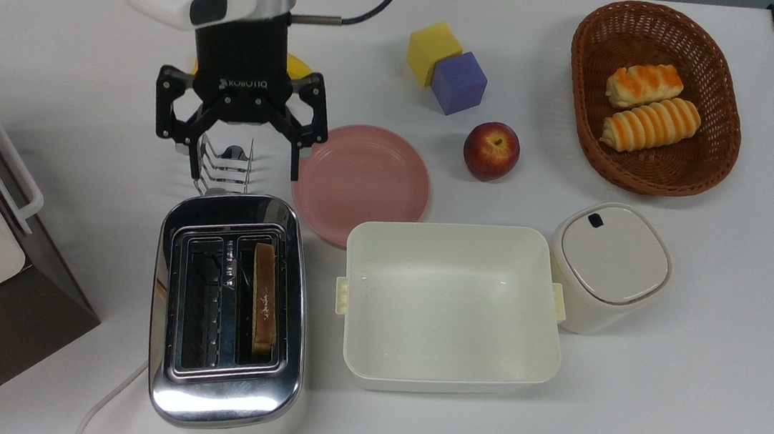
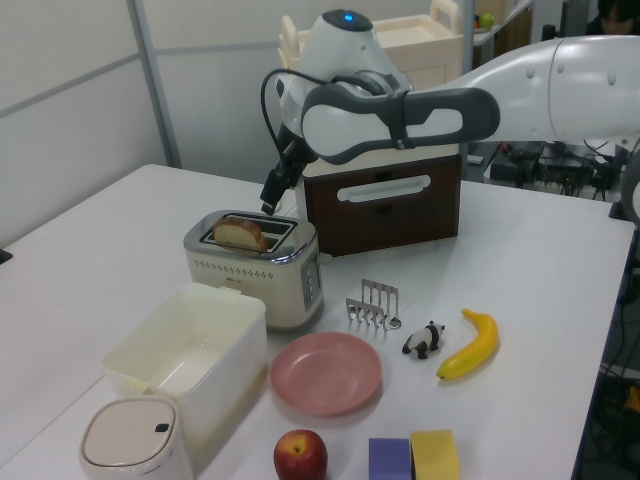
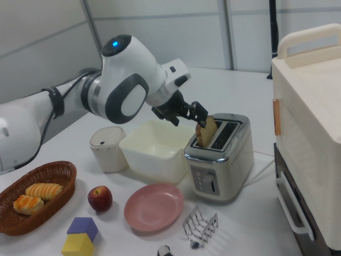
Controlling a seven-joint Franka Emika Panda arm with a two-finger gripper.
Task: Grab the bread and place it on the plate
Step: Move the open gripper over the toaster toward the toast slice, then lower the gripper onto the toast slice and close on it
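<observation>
The bread (image 1: 264,299) stands edge-on in the right slot of the chrome toaster (image 1: 223,387); it also shows as a tan slice (image 2: 238,233) (image 3: 206,130) poking out of the top. The pink plate (image 1: 361,178) (image 2: 326,373) (image 3: 153,207) lies bare beside the toaster. My gripper (image 1: 241,167) hangs open, fingers spread wide, over the metal toast rack (image 1: 223,165), just behind the toaster in the top view. In the left view the gripper (image 2: 270,195) is above the toaster's far end. In the right view the gripper (image 3: 189,118) is close to the slice, apart from it.
A cream tub (image 1: 442,381) and a lidded canister (image 1: 608,265) stand to the top view's right of the toaster. An apple (image 1: 491,150), yellow and purple cubes (image 1: 446,65) and a basket (image 1: 584,123) with two rolls lie beyond. A panda figure (image 2: 424,340), a banana (image 2: 472,345) and a brown cabinet (image 1: 3,306) are nearby.
</observation>
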